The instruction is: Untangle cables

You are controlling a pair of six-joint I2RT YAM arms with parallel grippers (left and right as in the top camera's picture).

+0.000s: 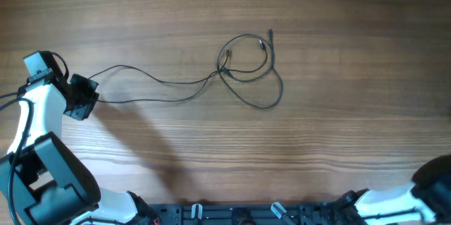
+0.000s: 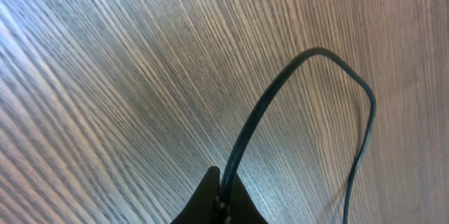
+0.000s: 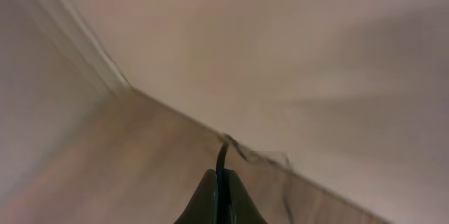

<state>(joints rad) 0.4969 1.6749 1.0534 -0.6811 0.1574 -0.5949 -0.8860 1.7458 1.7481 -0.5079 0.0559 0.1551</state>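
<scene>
The thin black cables [image 1: 248, 70] lie as loose overlapping loops at the middle of the wooden table [image 1: 338, 133], with a small plug end [image 1: 270, 36] at the top. Two strands run left from the loops to my left gripper [image 1: 86, 95]. In the left wrist view my left gripper [image 2: 223, 197] is shut on a cable [image 2: 280, 83], which arcs up from the jaws and bends back down on the right. My right gripper [image 3: 219, 182] looks shut, far from the loops. A thin dark line rises from its tips, and I cannot tell what it is.
Only part of the right arm [image 1: 431, 183] shows at the bottom right corner of the overhead view. The left arm's white body [image 1: 42, 112] stands at the left edge. The right wrist view is blurred and shows the table's edge and a pale wall [image 3: 295, 55].
</scene>
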